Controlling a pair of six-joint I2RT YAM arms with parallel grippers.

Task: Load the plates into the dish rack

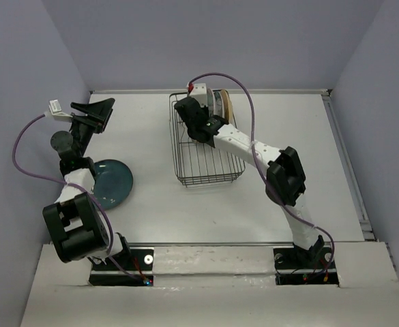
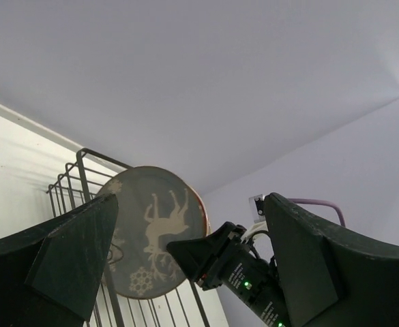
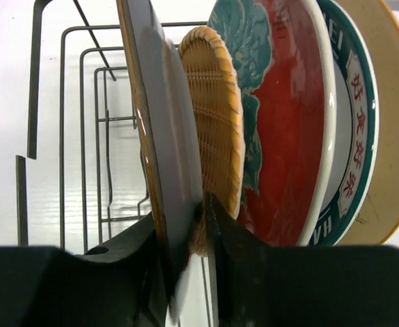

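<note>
Worktop [image 1: 308, 170]: dish rack [image 1: 209, 182] centre-back, 4 plates [image 3: 281, 136] upright at its far end. You're on plate 5: right tool [image 3: 202, 225] opening around the grey deer-pattern plate [image 3: 165, 157] rim, at the rack. Finish the release. Dark teal plate [image 1: 112, 181] lies flat near left tool [image 1: 93, 112], spread, empty.

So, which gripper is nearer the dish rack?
Right. The right gripper is at the dish rack, opening around the grey plate; the left gripper hangs open off its left side.

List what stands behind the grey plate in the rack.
Behind the grey plate, four stand upright: orange plate, red floral plate, white teal-rimmed plate, tan plate. The right gripper hides their lower edges.
</note>
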